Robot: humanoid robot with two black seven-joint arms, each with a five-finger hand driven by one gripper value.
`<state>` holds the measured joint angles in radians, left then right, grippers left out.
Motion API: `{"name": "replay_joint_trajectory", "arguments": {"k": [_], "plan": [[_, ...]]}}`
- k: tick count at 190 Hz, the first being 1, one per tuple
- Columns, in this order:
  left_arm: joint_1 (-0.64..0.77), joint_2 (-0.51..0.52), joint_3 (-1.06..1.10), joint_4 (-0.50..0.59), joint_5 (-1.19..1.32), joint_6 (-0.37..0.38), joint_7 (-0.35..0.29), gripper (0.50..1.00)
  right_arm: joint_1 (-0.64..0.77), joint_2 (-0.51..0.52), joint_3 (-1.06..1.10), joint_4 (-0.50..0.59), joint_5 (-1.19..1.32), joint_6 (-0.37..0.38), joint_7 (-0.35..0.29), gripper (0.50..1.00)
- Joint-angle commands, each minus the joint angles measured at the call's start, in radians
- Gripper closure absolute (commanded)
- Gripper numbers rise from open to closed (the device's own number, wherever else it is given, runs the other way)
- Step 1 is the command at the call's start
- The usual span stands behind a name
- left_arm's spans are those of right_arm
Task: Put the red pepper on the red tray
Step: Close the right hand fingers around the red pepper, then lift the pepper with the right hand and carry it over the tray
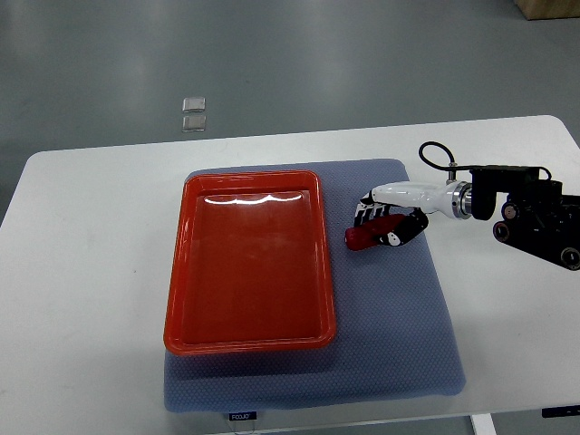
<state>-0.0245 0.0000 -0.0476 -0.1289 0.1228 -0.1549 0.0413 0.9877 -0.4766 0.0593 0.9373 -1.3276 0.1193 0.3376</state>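
Note:
A red tray lies empty on a blue-grey mat at the middle of the white table. A red pepper lies on the mat just right of the tray's upper right part. My right hand comes in from the right edge and its fingers are curled around the pepper, which rests at mat level. The pepper's right end is hidden by the fingers. The left arm does not show.
The white table extends to both sides of the mat. Two small pale squares lie on the grey floor beyond the table. A black cable loops above the right wrist.

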Motion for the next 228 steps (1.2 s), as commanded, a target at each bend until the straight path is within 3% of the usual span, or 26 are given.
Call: {"name": "replay_joint_trajectory", "arguments": {"k": [1,90,152,228], "plan": [[0.000,0.000,0.000,0.000,0.000,0.000,0.000,0.500,0.006,-0.004,0.008,-0.002,0.001,-0.001,0.000,0.969],[0.000,0.000,0.000,0.000,0.000,0.000,0.000,0.500,0.120,0.023,0.040,-0.029,0.027,-0.024,0.005,0.965],[0.000,0.000,0.000,0.000,0.000,0.000,0.000,0.500,0.131,0.191,0.074,-0.031,0.041,-0.087,0.009,0.959],[0.000,0.000,0.000,0.002,0.000,0.000,0.000,0.500,0.043,0.285,0.073,-0.032,0.034,-0.112,0.009,0.942]]}}
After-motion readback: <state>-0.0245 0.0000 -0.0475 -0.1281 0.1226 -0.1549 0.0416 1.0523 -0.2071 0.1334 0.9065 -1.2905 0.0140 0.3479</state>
